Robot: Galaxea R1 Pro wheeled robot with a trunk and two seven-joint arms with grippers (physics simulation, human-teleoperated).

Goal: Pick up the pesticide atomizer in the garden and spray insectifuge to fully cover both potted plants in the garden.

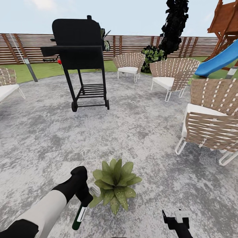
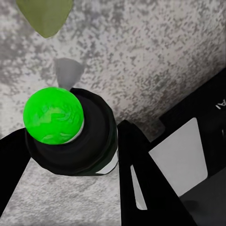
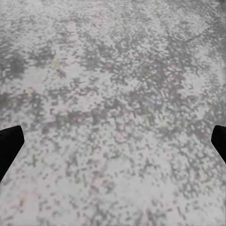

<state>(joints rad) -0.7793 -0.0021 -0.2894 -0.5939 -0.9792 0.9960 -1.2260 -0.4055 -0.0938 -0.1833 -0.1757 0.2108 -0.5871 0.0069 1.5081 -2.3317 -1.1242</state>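
Note:
On the grey paved patio of the garden stands a potted plant, a broad green rosette with pale-speckled leaves. My left gripper is shut on the pesticide atomizer, a dark green bottle with a white band. Its pale spray head points at the plant's left side and almost touches the leaves. The left wrist view looks at the atomizer from its bright green top, gripped between black fingers, with a leaf beyond. My right gripper hangs open right of the plant, above bare paving.
A black grill on wheels stands ahead on the left. Woven chairs ring the patio's right and far side. A blue slide and a brown slat fence lie behind.

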